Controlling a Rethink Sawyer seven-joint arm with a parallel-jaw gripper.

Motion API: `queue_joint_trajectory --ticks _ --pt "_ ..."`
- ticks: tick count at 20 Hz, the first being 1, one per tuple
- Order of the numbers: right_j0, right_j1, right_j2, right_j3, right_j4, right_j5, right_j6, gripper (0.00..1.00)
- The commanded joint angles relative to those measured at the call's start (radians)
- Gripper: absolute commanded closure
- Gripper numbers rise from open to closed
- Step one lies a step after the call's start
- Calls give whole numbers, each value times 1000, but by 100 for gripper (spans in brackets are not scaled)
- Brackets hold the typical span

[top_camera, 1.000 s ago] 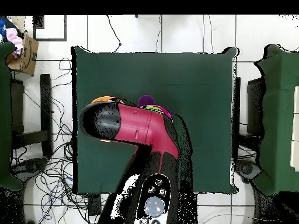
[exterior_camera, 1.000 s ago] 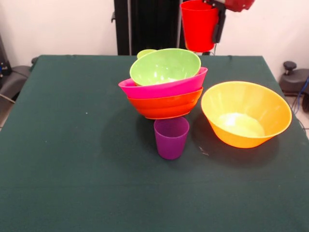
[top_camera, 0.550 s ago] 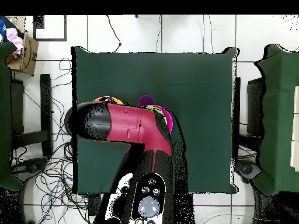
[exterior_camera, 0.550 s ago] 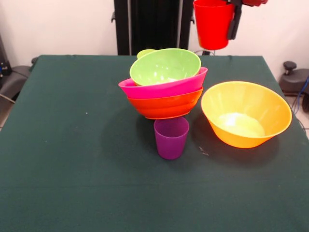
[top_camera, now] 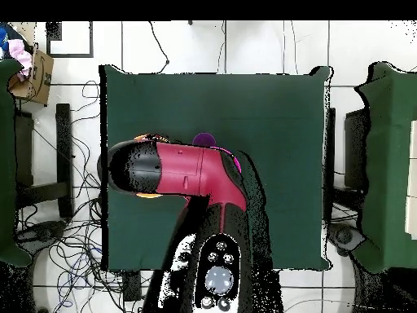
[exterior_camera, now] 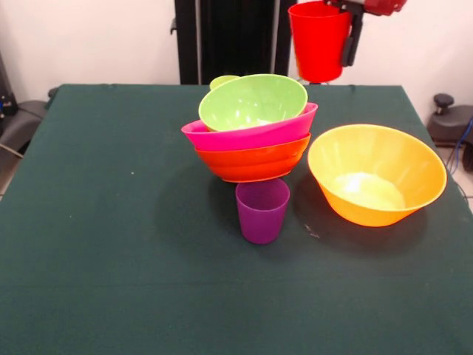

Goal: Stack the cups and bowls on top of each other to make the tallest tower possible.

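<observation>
High above the table's far right part, my gripper (exterior_camera: 336, 29) is shut on the rim of a red cup (exterior_camera: 318, 43), with one black finger (exterior_camera: 349, 41) down the cup's outer wall. The tower (exterior_camera: 253, 137) stands mid-table: a lime green bowl (exterior_camera: 253, 102) in a pink bowl (exterior_camera: 222, 137) in a red-orange bowl (exterior_camera: 255, 163). A purple cup (exterior_camera: 261, 211) stands upright just in front of it. A lime green rim (exterior_camera: 220, 80) peeks out behind the pile. In the overhead view the arm (top_camera: 175, 169) hides nearly all of this, and only slivers of the purple cup (top_camera: 205, 138) and the pink bowl (top_camera: 237, 163) show.
A large orange bowl (exterior_camera: 377, 174) sits upright to the right of the pile, below and in front of the held cup. The green table (exterior_camera: 111, 244) shows open cloth on the left and along the front. Dark chairs stand off both table sides.
The gripper carried the red cup to the right and a little up, then came slightly back left and down. The pile, the purple cup and the orange bowl have not moved.
</observation>
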Motion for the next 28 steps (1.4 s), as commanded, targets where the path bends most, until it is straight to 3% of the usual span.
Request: queue_joint_trajectory --ticks 1,28 --pt "-44 54 115 87 -120 -16 -183 100" --pt "-134 46 185 124 -261 -62 -142 100"
